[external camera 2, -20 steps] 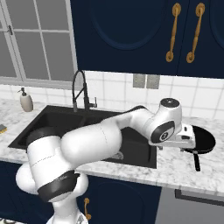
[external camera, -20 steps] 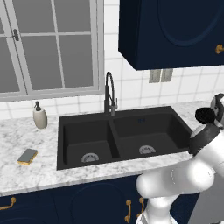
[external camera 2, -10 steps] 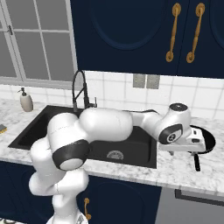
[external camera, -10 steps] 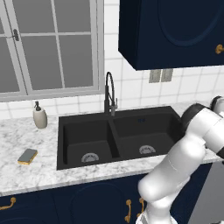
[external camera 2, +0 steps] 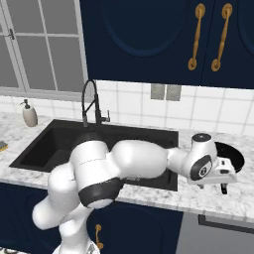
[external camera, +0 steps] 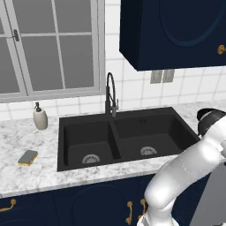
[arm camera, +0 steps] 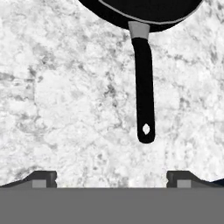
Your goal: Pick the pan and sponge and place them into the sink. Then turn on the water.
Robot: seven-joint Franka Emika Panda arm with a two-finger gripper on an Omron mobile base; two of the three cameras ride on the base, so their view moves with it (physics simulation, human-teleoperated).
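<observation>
The black pan (external camera 2: 233, 155) sits on the marble counter right of the sink (external camera 2: 59, 144), partly behind my hand. In the hand view the pan's rim (arm camera: 140, 11) is at the top and its straight handle (arm camera: 144, 87) runs down toward my gripper (arm camera: 111, 179). The gripper is open, its two fingertips (arm camera: 43, 178) set wide apart with the handle's end just ahead of them, nearer the right one. My gripper (external camera 2: 221, 179) hovers over the counter at the pan's near side. The sponge (external camera: 28, 157) lies on the counter left of the sink (external camera: 128, 132). The faucet (external camera: 110, 95) stands behind the divider.
A beige soap dispenser (external camera: 40, 118) stands at the back left by the window. Dark upper cabinets (external camera 2: 149, 39) hang above the counter. The counter's front edge (external camera 2: 218, 208) runs close below the pan. My own arm (external camera 2: 129, 163) stretches across the right basin.
My arm has swung right and stretched out, bringing the hand lower to the pan's handle. The pan, sponge and faucet have not moved.
</observation>
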